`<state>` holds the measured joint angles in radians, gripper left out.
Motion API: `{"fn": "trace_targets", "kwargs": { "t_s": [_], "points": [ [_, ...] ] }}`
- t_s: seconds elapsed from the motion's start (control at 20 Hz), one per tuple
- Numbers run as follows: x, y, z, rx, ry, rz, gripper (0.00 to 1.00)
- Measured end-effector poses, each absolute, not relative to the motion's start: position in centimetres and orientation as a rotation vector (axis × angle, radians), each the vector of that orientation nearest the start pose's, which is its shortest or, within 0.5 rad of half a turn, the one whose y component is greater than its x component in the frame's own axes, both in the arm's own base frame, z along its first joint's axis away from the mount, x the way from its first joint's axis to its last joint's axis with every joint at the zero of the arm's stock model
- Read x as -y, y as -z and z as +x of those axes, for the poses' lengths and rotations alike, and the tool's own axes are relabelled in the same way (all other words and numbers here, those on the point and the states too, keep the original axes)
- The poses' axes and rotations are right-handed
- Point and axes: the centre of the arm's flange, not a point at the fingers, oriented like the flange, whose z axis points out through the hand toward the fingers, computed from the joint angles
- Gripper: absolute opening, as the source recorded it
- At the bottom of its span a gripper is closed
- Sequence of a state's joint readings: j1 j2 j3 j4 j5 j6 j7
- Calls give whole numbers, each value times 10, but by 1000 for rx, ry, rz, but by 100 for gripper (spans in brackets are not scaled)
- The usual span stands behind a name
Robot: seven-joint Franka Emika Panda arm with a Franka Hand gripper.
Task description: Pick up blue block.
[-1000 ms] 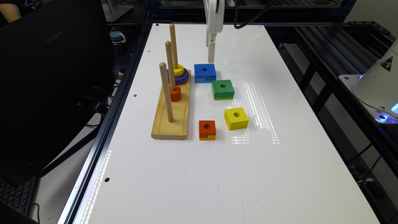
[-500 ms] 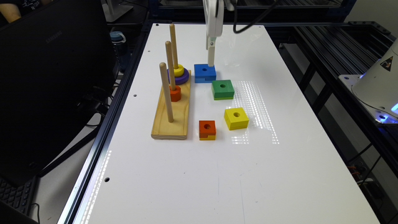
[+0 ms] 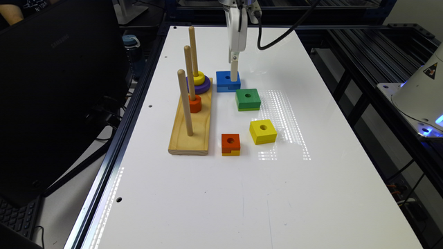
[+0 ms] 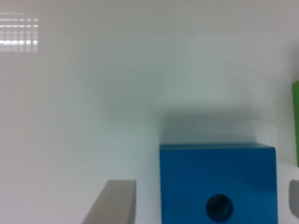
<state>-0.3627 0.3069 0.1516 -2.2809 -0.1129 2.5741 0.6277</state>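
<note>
While the blue block, bright blue and square with a round centre hole, lies flat on the white counter beside the green block, I see the claw spread wide, straddling it, gripping nothing.

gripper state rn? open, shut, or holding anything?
Gripper: open, one finger on each side of the blue block, not yet closed on it.

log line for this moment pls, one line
phase: pre-grasp | gripper: open, fingers straddling blue block | blue block: flat on table | nearest: green block
</note>
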Motion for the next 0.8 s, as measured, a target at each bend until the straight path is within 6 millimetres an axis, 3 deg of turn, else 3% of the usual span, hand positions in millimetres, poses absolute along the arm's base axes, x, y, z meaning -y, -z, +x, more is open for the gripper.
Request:
{"fn": "trace_targets", "kwargs": {
  "t_s": [0.8],
  "points": [
    [103,-217,535,-1152,2,-2933,100]
  ]
}}
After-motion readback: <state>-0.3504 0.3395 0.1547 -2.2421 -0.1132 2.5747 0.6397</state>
